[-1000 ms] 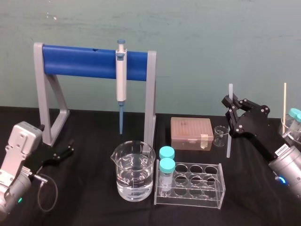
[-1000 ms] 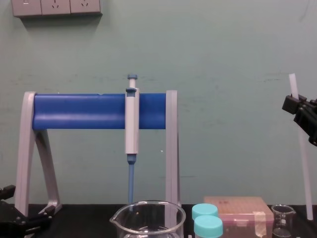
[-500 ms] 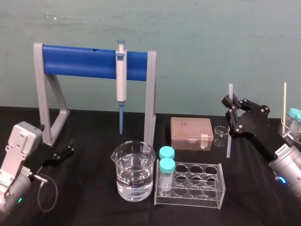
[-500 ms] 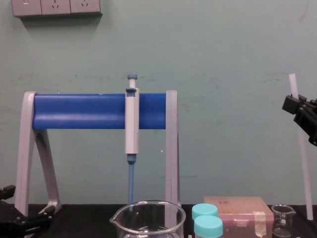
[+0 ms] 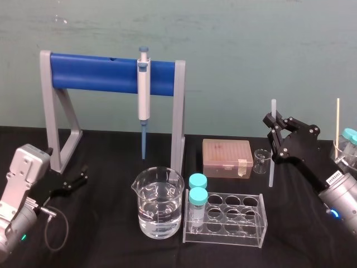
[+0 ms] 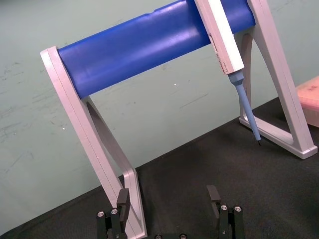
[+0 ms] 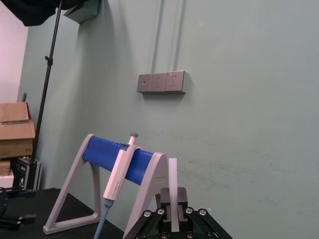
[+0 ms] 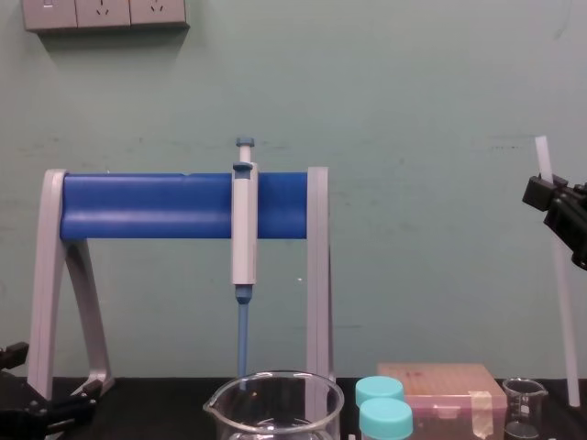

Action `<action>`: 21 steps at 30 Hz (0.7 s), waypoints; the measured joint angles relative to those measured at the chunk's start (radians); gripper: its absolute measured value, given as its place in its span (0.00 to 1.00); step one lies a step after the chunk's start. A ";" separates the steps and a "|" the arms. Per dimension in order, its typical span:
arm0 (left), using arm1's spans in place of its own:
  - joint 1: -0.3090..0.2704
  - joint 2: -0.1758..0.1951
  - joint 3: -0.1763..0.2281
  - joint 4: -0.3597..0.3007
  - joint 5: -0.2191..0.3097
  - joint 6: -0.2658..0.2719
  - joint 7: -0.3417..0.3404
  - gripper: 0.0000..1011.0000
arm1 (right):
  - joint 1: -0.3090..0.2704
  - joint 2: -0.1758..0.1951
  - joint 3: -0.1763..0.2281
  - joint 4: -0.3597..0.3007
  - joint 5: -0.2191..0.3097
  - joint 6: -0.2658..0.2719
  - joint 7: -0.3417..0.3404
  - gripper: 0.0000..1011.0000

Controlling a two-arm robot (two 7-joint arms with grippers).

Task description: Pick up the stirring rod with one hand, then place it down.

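A thin, straight, translucent whitish stirring rod [image 5: 271, 170] stands nearly upright, the right gripper's [image 5: 273, 121] jaws clamped near its top, its lower end just beside the small beaker [image 5: 260, 161]. The left gripper [image 5: 82, 174] sits low over the tabletop [image 5: 111, 223], jaws apart

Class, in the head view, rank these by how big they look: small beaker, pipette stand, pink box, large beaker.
1. pipette stand
2. large beaker
3. pink box
4. small beaker
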 joint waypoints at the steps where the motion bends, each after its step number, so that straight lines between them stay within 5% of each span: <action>1: 0.000 0.000 0.000 0.000 0.000 0.000 0.000 0.99 | 0.000 0.000 0.001 0.000 0.000 0.000 0.003 0.07; 21: 0.000 0.000 0.000 0.000 0.000 0.000 0.000 0.99 | 0.019 0.003 -0.046 0.029 0.015 0.023 0.082 0.07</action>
